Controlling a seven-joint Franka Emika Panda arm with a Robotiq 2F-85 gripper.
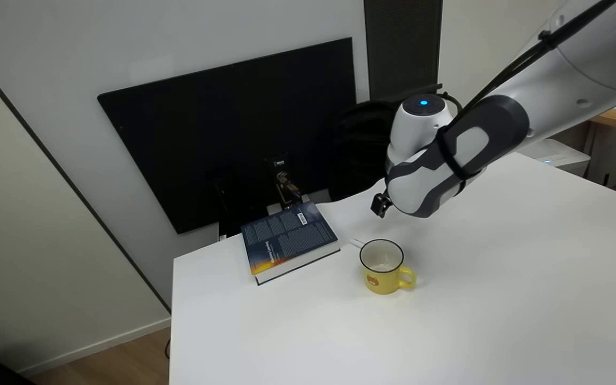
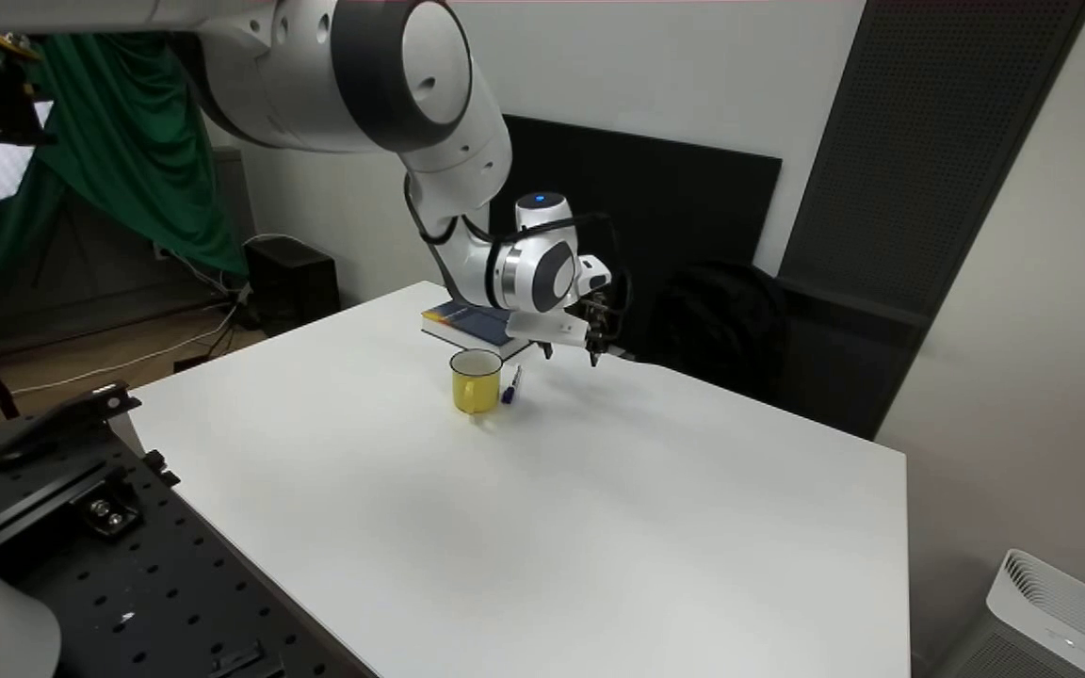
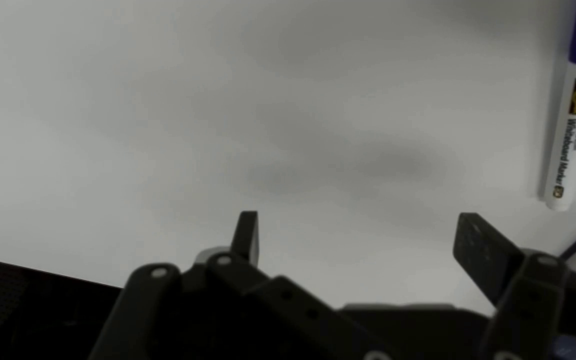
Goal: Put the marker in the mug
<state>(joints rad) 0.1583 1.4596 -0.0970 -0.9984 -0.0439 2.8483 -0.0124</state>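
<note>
- One white table (image 2: 655, 527) shows in every view.
- An arm (image 1: 570, 80) reaches over it from the right in an exterior view.
- The book (image 1: 289, 238) lies flat and closed at the far left of the table in an exterior view.
- The gripper (image 3: 358, 225) is over the far part of the table, its jaws wide apart, with white tabletop showing between them.
- In an exterior view the mug (image 1: 385, 282) stands upright to the right of the book and apart from it, handle to the right, mouth up, its pale inside showing down to the bottom.
- The marker (image 2: 512, 385) lies outside the mug, flat on the table just to its right in an exterior view, purple cap near and white end far; whether the two touch, I cannot tell.
</note>
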